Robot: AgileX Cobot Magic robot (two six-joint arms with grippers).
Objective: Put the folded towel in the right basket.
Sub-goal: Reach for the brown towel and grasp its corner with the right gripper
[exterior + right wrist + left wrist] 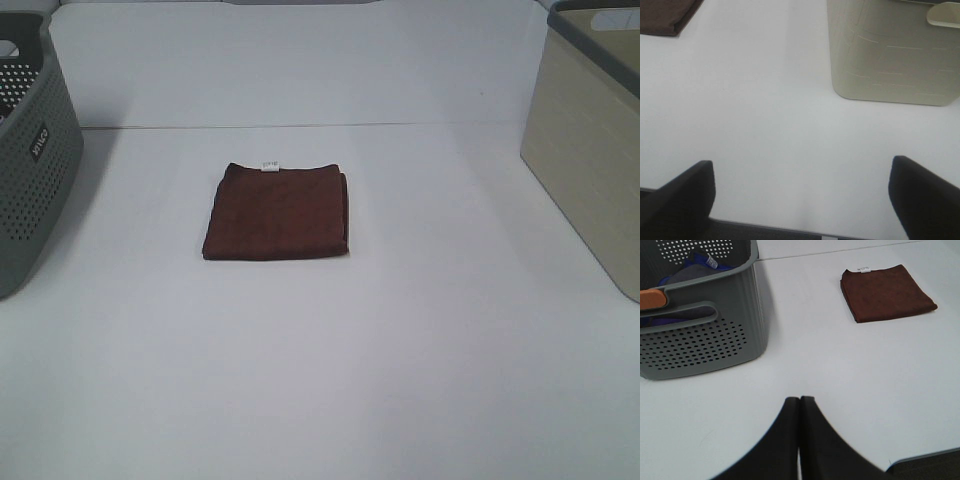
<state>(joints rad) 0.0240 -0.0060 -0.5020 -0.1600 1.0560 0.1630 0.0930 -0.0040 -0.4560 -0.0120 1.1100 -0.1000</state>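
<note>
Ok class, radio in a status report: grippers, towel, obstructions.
Left gripper jaws shut, empty. Right gripper jaws open, empty. Folded maroon cloth towel flat on white table. Nothing between it and beige plastic basket.

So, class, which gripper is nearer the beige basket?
Right. The right gripper is open facing the beige basket close ahead; the left gripper sits shut beside the grey basket, across the table.

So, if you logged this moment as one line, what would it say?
towel: folded, flat on table, untouched | right basket: apart from towel | left gripper: shut, empty | right gripper: open, empty
</note>
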